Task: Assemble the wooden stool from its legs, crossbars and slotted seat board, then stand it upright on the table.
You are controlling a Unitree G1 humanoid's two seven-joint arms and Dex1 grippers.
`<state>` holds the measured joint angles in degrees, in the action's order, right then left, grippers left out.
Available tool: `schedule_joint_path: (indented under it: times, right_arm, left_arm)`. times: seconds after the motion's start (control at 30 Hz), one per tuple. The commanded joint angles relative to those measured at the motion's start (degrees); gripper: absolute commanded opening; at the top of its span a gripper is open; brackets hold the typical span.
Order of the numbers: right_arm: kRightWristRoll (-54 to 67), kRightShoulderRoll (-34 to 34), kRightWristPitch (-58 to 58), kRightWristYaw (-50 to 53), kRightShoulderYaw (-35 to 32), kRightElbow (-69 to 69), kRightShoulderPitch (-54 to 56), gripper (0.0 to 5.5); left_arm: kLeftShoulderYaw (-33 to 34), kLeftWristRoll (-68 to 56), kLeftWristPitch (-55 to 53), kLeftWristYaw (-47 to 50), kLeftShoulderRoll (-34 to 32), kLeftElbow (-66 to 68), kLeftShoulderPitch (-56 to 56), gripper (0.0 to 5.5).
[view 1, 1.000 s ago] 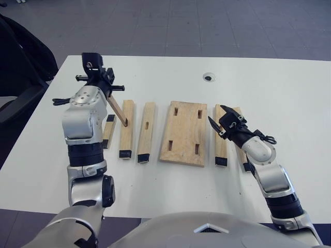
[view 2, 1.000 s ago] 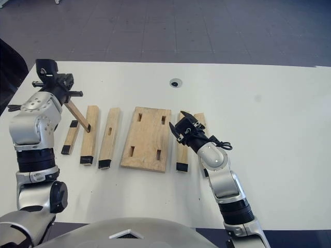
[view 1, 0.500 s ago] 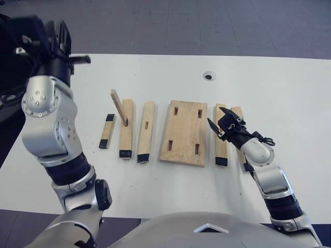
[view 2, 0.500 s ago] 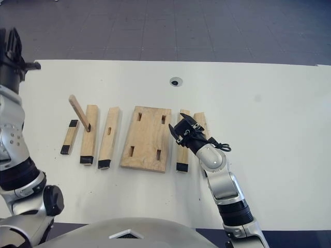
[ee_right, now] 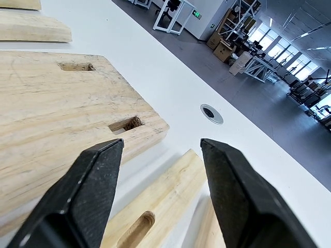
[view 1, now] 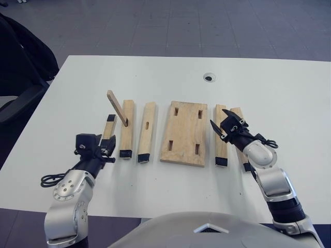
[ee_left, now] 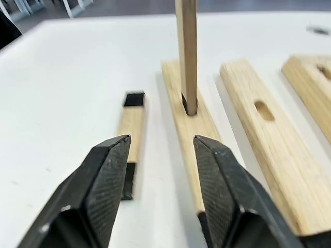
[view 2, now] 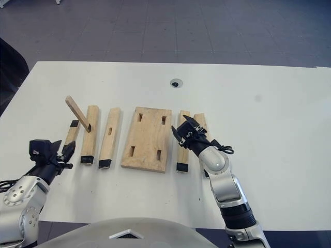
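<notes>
The slotted seat board (view 1: 183, 133) lies flat mid-table. Left of it lie two legs (view 1: 126, 129) (view 1: 146, 130); a thin crossbar (view 1: 117, 108) stands tilted in the outer leg's slot (ee_left: 189, 106). A short black-ended crossbar (view 1: 107, 132) lies furthest left. Two more legs (view 1: 221, 135) (view 1: 238, 114) lie right of the board. My left gripper (view 1: 106, 150) is open, low at the table's front left, just short of the short crossbar (ee_left: 132, 127). My right gripper (view 1: 226, 125) is open, hovering over the right-hand legs (ee_right: 150, 206) beside the board (ee_right: 51, 119).
A round cable hole (view 1: 208, 78) sits in the white table (view 1: 289, 98) behind the parts. A dark chair (view 1: 20, 62) stands off the table's left edge. Bare table extends to the right and along the front.
My left arm let go of the crossbar, swung up and came down low at the front left. The crossbar stays standing in the leg's slot. The right gripper barely shifted.
</notes>
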<state>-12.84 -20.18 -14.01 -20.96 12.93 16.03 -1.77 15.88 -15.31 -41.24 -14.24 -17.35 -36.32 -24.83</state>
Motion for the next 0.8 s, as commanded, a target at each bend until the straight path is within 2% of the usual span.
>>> schedule_joint_path:
  times: [0.03,0.33,0.47,0.77,0.8]
  right_arm:
    - [0.2,-0.5,-0.8,-0.6,-0.4,0.3,0.7,2.72]
    - [0.1,-0.5,-0.9,-0.9,-0.3,0.4,0.4,2.72]
    - [0.1,-0.5,-1.0,-0.9,-0.3,0.3,0.7,2.72]
    - [0.1,-0.4,-1.0,-0.8,-0.3,0.3,0.6,2.72]
    - [0.0,-0.4,-1.1,-0.8,-0.3,0.4,0.6,2.72]
  left_arm:
    - [-3.4,0.3,-7.1,1.4,-0.9,-1.3,0.9,2.24]
    - [-5.5,-0.2,-16.1,4.1,-0.6,-5.5,5.0,2.24]
    - [-7.5,0.9,-18.8,5.0,-1.3,-5.0,4.8,2.87]
    - [-8.1,3.5,-17.6,5.8,-1.6,-1.0,5.4,2.87]
    - [-8.2,3.9,-16.9,5.8,-1.9,-0.2,5.4,2.68]
